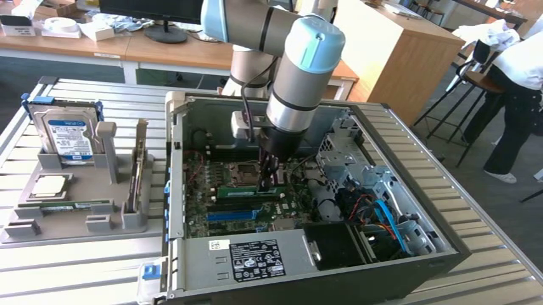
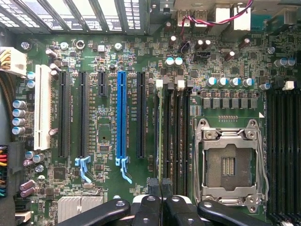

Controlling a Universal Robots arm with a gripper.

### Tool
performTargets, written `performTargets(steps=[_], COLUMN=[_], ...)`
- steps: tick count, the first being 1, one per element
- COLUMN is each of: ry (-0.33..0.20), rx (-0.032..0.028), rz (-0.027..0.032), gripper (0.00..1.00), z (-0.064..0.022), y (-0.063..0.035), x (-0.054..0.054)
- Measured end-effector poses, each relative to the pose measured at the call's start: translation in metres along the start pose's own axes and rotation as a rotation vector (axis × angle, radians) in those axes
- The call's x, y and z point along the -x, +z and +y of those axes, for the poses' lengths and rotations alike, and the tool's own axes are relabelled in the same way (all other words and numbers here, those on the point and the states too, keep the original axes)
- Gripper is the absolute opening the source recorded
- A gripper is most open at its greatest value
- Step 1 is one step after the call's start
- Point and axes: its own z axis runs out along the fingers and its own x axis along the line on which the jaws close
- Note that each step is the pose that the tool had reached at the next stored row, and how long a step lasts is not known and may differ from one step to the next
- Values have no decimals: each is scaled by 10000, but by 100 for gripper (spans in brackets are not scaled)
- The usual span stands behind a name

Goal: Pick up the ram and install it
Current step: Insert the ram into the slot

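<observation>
Step in hand, my guess: putting in, not picking up. Long thin green ram stick [image 2: 160,127] stands on edge in black slot just beside silver square metal chip socket [image 2: 229,162]. Black tool [image 2: 160,186] pinched almost shut on ram stick, near one end. Big grey and blue arm [image 1: 297,70] reaches straight down into open grey computer case [image 1: 254,260], tool pointing down beside socket. I think seating calls for even push straight down, no tilt.

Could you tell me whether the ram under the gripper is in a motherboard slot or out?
In: the ram stands on edge in the motherboard beneath the gripper; fully seated, cannot tell.
</observation>
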Motion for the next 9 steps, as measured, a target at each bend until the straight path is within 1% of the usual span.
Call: performTargets(steps=[9], ry=[-1], rx=[1], rz=[0], gripper=[11], z=[-2], y=[10], x=[0])
